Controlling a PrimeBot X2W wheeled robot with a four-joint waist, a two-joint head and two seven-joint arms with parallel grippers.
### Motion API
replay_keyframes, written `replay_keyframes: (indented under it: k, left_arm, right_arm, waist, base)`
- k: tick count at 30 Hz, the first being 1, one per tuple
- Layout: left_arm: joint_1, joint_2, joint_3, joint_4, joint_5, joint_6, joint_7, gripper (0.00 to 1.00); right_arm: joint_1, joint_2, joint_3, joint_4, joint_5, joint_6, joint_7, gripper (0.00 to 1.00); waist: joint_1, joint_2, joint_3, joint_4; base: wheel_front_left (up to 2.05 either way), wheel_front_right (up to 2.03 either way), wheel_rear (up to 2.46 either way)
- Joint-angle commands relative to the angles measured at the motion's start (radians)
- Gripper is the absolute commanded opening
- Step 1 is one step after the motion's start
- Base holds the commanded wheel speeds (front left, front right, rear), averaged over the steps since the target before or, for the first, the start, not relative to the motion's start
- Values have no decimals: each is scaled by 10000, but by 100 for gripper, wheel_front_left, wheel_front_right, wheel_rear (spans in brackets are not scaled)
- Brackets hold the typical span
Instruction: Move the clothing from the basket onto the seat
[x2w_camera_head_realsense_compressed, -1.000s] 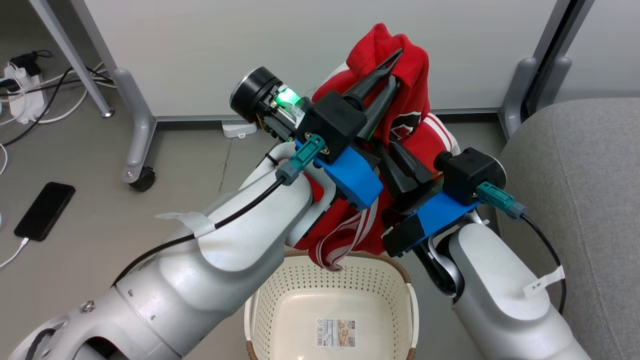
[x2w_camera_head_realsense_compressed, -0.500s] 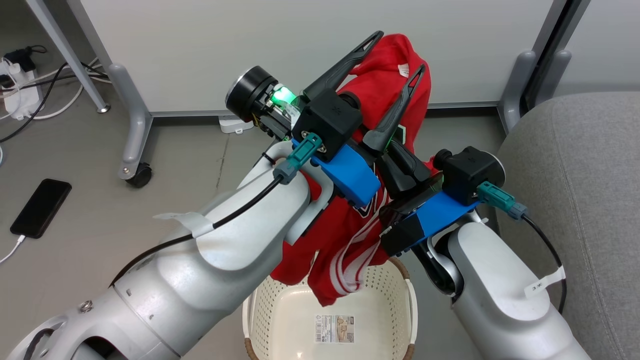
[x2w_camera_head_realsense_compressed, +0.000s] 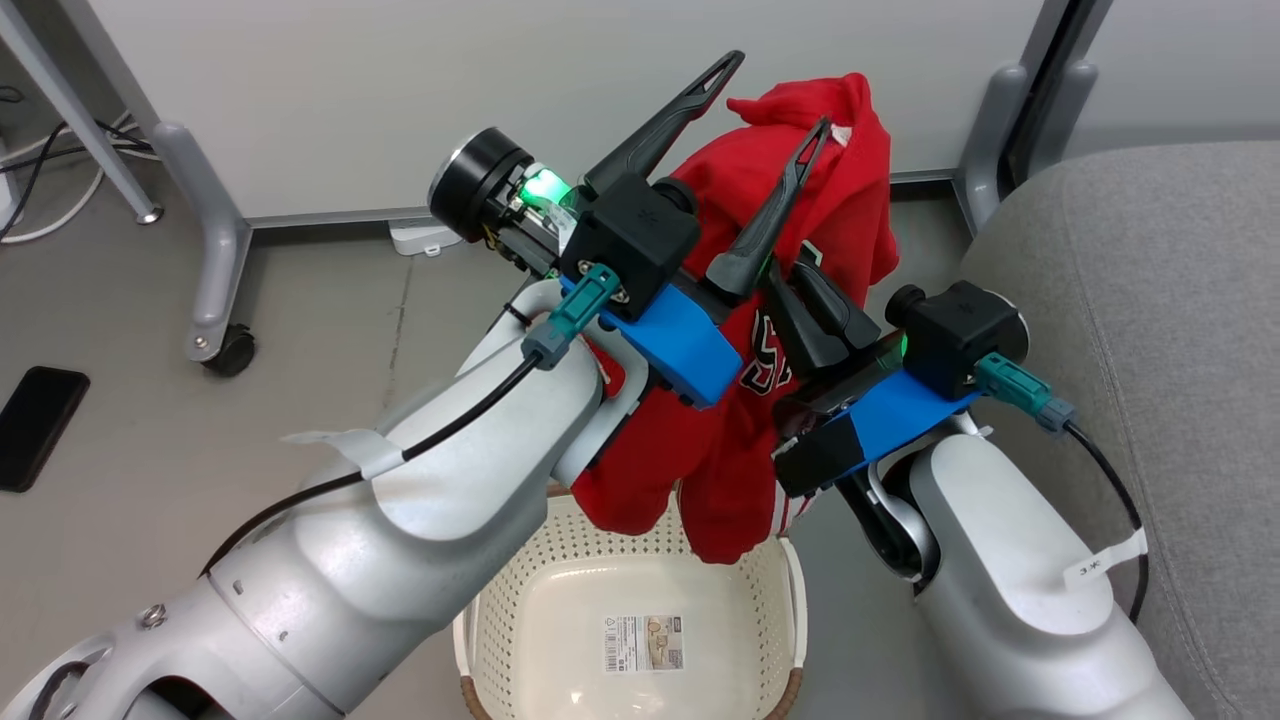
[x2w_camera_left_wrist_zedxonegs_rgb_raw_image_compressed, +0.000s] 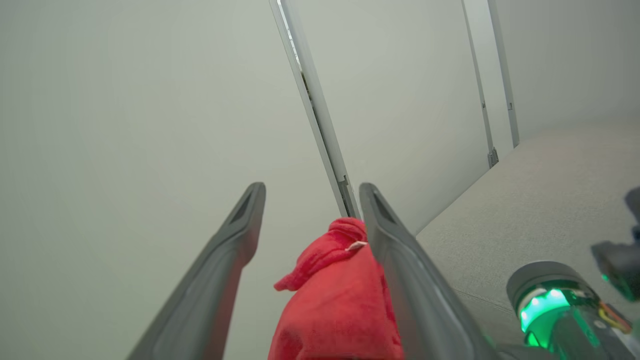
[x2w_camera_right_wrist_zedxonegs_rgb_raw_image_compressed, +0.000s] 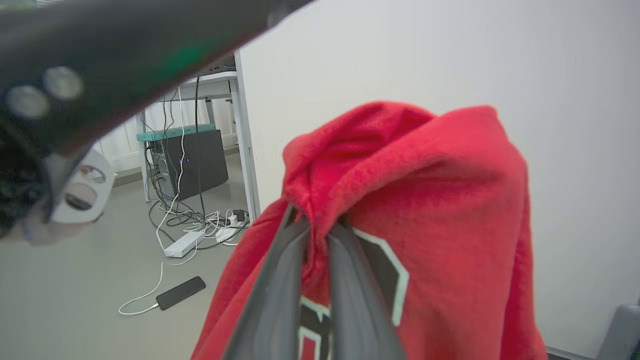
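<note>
The red clothing (x2w_camera_head_realsense_compressed: 845, 190) hangs in the air above the cream basket (x2w_camera_head_realsense_compressed: 520, 600), its lower folds dangling over the basket's far rim. My right gripper (x2w_camera_head_realsense_compressed: 795, 285) is shut on a bunch of the fabric; in the right wrist view the clothing (x2w_camera_right_wrist_zedxonegs_rgb_raw_image_compressed: 425, 175) drapes over that gripper (x2w_camera_right_wrist_zedxonegs_rgb_raw_image_compressed: 316, 220). My left gripper (x2w_camera_head_realsense_compressed: 780, 92) stands open, one finger to the left of the cloth and one in front of it. In the left wrist view that gripper (x2w_camera_left_wrist_zedxonegs_rgb_raw_image_compressed: 311, 189) has the clothing (x2w_camera_left_wrist_zedxonegs_rgb_raw_image_compressed: 340, 290) low between its fingers. The grey seat (x2w_camera_head_realsense_compressed: 1150, 280) lies to the right.
A white wall panel with grey wheeled legs (x2w_camera_head_realsense_compressed: 215, 290) stands behind the arms. A black phone (x2w_camera_head_realsense_compressed: 35, 425) lies on the floor at the left. The right wrist view shows the phone (x2w_camera_right_wrist_zedxonegs_rgb_raw_image_compressed: 180, 292), a power strip (x2w_camera_right_wrist_zedxonegs_rgb_raw_image_compressed: 185, 243) with cables and a dark box under a table.
My left gripper has opened and let go of the clothing, which now hangs from the right gripper alone and sags lower. The head camera has turned right, toward the seat.
</note>
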Motion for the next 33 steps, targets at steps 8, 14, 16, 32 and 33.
replay_keyframes:
  k: [8,14,16,32,33]
  left_arm:
    - [243,216,59,-129,-89,55,-42,100]
    - [387,301,67,-229,-157,57,-52,100]
    - [425,342,44,-243,-176,48,-53,100]
    - [855,442,-223,-231,-424,-115,62,100]
    - [867,445,-241,-226,-451,-114,81,100]
  right_arm:
    - [18,-20,-342,-398,-312,5,-9,0]
    - [257,-20,-641,-720,-599,5,-10,0]
    - [363,-20,-775,-830,-719,5,-10,0]
    - [1248,-17,-2255,-1520,-1564,5,-10,0]
    - [1295,-15,-2343,-1566,-1605,5,-10,0]
  waist:
    - [0,-1,250,-674]
    - [0,-1,355,-1173]
    - [0,-1,368,-1342]
    - [0,-1,407,-2860]
    - [0,-1,416,-2958]
  base:
    - [0,0,0]
    - [0,0,0]
    - [0,0,0]
    - [0,0,0]
    - [0,0,0]
